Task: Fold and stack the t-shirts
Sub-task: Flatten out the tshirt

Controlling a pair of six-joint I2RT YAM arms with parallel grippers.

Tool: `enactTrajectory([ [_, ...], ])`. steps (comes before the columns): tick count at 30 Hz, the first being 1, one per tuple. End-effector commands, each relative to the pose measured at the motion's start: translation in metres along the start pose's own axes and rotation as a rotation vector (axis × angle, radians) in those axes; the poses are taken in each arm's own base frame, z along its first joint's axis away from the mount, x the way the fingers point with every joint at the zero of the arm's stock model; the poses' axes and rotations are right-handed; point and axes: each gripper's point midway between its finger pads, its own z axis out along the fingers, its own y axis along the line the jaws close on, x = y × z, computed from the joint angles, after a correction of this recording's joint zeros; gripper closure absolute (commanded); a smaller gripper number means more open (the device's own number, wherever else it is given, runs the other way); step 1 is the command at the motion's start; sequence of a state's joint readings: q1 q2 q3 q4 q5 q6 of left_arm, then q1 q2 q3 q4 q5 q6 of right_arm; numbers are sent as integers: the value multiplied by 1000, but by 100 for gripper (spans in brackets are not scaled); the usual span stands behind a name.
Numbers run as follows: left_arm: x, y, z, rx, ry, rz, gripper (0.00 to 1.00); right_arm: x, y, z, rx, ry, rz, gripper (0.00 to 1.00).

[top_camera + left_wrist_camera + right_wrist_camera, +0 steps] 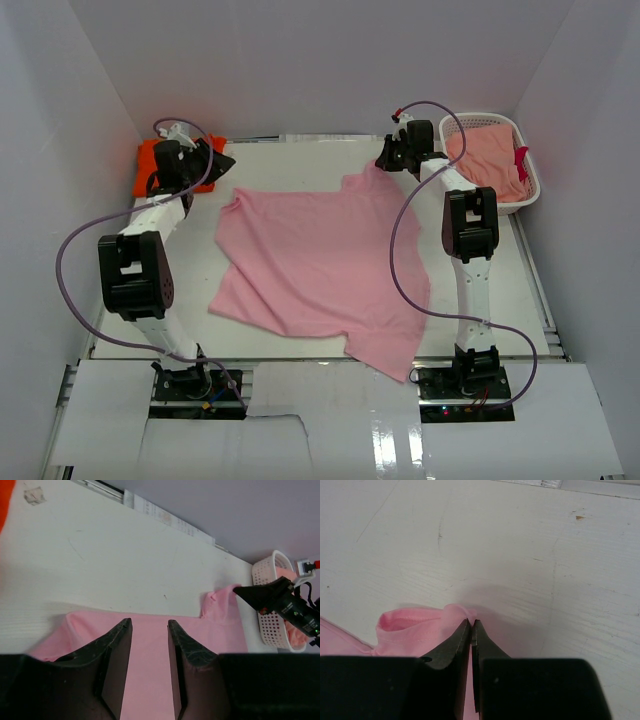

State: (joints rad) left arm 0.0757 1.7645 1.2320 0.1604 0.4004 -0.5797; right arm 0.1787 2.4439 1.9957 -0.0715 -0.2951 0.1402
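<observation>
The pink shirt (320, 260) lies spread in the middle of the table (500, 300), its long axis running left to right with a slight skew, so the near right corner reaches the table's front edge between the arm bases. The cloth is mostly flat with soft ripples and one fold line across the lower body. Its far edge runs left to right between the two grippers. The right gripper (471, 622) has its fingers pressed together on a small bunched fold at the far right sleeve, cloth puckered around the tips. The left gripper (150, 622) hovers with fingers apart over the far left edge, holding nothing; the far left hem corner lies just below and to its right, so the left arm is plainly the nearer one for that corner, and a matching pinch there looks like the next need. Beyond, the orange shirt (148, 165) sits in the far left corner, and the basket (533, 180) with salmon cloth stands far right
</observation>
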Motion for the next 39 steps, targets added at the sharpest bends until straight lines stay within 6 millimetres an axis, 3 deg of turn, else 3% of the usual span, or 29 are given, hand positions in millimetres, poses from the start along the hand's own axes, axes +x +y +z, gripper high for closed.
enactTrajectory([
  [1, 23, -18, -5, 92, 126, -73, 55, -26, 7, -2, -15, -58, -42, 92],
  [7, 57, -10, -5, 84, 245, -200, 55, -27, 8, -4, -15, -61, -42, 92],
  [12, 81, -16, -6, 139, 351, -320, 55, -28, 9, -5, -18, -60, -42, 92],
  [18, 89, 1, 5, 84, 367, -309, 55, -30, 10, -6, -19, -63, -41, 92],
  [19, 98, 8, 6, 59, 396, -320, 55, -30, 10, -7, -19, -64, -42, 92],
  [29, 94, 31, 1, -129, 315, -255, 53, -32, 12, -7, -27, -66, -39, 92],
  [39, 90, 47, 8, -199, 274, -237, 53, -32, 12, -7, -27, -65, -41, 92],
])
